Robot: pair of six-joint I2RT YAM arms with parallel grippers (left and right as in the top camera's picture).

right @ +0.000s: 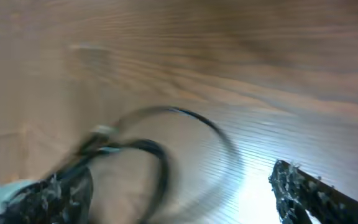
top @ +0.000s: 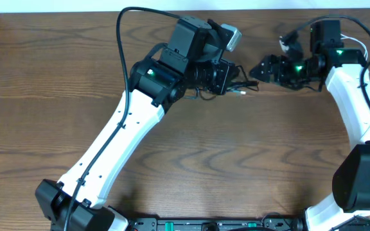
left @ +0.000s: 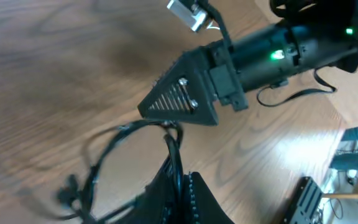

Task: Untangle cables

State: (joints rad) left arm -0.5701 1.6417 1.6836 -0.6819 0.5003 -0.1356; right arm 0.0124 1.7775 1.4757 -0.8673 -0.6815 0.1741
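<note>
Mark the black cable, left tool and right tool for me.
black cable (left: 176, 158), left wrist view, strand running into the tool.
left tool (top: 234, 77), overhead view, midway between its fingertips.
right tool (top: 257, 70), overhead view, midway between its fingertips.

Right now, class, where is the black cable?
Overhead, the black cable sits right of centre near the far edge, held by the left gripper, the right gripper just to its right.

even light; right wrist view motion-blurred, glare
</note>
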